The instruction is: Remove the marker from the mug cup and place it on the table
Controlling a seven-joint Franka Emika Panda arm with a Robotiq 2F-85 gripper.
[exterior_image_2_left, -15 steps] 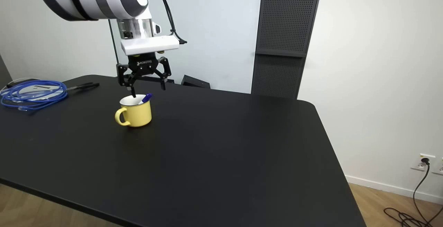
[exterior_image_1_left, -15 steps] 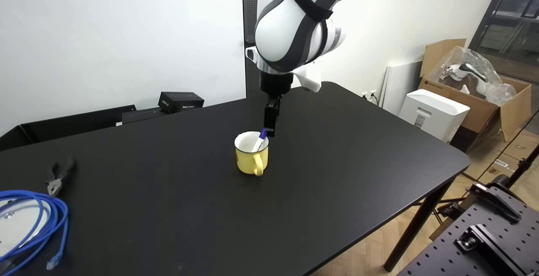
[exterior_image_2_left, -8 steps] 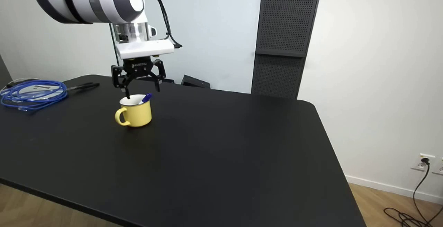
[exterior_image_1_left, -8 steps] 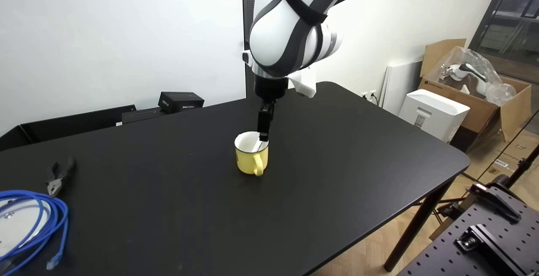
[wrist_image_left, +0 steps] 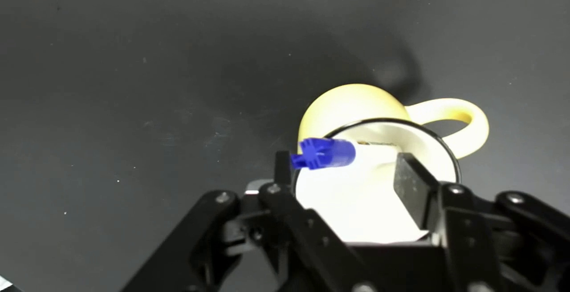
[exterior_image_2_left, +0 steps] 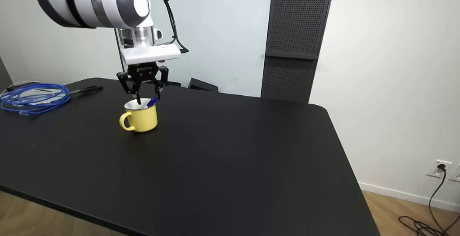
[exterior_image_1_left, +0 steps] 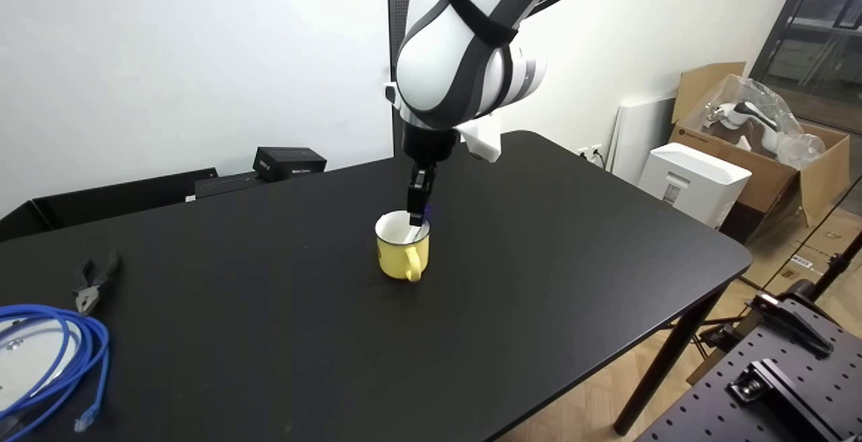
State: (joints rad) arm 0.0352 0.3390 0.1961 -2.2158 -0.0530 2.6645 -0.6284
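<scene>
- One marker [wrist_image_left: 327, 153] leans inside the mug [exterior_image_2_left: 145, 119], its blue cap poking up over the rim and its white body slanting down inside.
- The mug stands upright on the black bench [exterior_image_2_left: 251, 175] — yellow outside, white inside, with a dark line round the rim, its handle on the side roughly opposite the cap.
- The tool [exterior_image_2_left: 148, 100] points down over the mug in both exterior views, its two fingers [wrist_image_left: 412, 189] standing apart with a fair gap between them.
- In the wrist view one finger is just beside the cap, the other above the mug's white inside — whether either touches anything, I cannot tell.
- The white and grey arm [exterior_image_2_left: 107, 2] reaches down from above.
- A blue cable [exterior_image_1_left: 87, 361] lies coiled on the bench, well apart from the mug, with pliers [exterior_image_1_left: 88, 299] just beside it.
- In an exterior view, a black box [exterior_image_1_left: 289, 164] sits near the far edge of the bench, and a cardboard box [exterior_image_1_left: 774, 180] stands beyond its end.
</scene>
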